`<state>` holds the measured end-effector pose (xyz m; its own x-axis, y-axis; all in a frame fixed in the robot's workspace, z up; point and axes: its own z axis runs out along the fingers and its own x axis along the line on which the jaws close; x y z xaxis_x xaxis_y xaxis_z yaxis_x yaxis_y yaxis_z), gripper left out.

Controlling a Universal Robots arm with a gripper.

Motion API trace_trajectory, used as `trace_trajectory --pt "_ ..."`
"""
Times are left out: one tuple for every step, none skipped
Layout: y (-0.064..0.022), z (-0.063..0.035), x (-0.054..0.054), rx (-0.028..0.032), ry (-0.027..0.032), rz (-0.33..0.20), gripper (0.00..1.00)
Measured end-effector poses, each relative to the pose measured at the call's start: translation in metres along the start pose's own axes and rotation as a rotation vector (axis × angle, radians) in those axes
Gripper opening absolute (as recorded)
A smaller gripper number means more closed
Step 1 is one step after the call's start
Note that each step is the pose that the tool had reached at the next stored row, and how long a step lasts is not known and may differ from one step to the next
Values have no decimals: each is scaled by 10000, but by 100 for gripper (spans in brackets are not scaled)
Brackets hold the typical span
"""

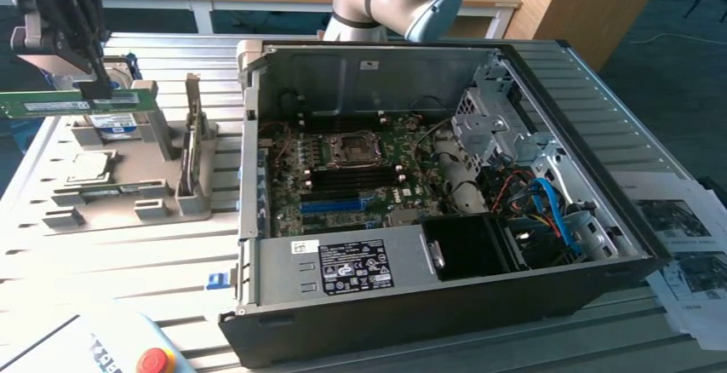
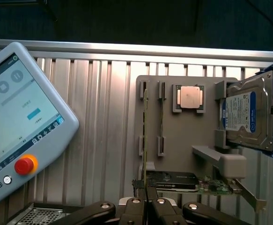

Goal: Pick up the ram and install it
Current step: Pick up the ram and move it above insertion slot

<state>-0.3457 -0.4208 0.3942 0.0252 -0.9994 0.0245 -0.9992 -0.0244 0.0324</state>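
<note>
At the exterior view's upper left, the gripper (image 1: 88,92) is clenched on one ram (image 1: 40,106), held level above a grey tray (image 1: 114,220) and well apart from the case (image 1: 455,305); pinching its upper edge likely leaves the contact edge free for seating; the one case lies open on its side, probably so its board (image 1: 352,177) faces upward for reach; one pendant (image 1: 80,347) sits near the front. From the wrist view, the fingers (image 2: 137,206) grasp the ram (image 2: 145,136) edge-on over the tray (image 2: 183,136), whose recesses keep parts apart: one processor (image 2: 190,97), one hard drive (image 2: 246,115); the pendant (image 2: 19,122) lies beside the tray.
</note>
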Motion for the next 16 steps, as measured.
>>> trace_trajectory --pt "-8 0 1 0 1 0 12" --pt "-15 0 1 -1 1 0 12" --pt "-22 -1 1 -1 0 0 12" --pt "-28 -1 1 -1 0 0 12" --pt "-36 -1 2 -1 0 0 12" --pt "-43 -1 2 -2 0 0 12" --pt "-50 -2 3 -2 1 0 12" --pt "-57 -2 3 -2 1 0 12" --pt "-64 -2 3 -2 1 0 12" --pt "-71 -3 4 -3 1 1 12" --pt "-78 -2 4 -2 0 0 12" --pt "-85 -3 5 -2 0 0 12" --pt "-92 -3 5 -3 0 0 12" --pt "-100 -3 6 -2 0 0 12" --pt "-107 -3 6 -3 0 0 12" --pt "-115 -4 6 -3 1 0 12"
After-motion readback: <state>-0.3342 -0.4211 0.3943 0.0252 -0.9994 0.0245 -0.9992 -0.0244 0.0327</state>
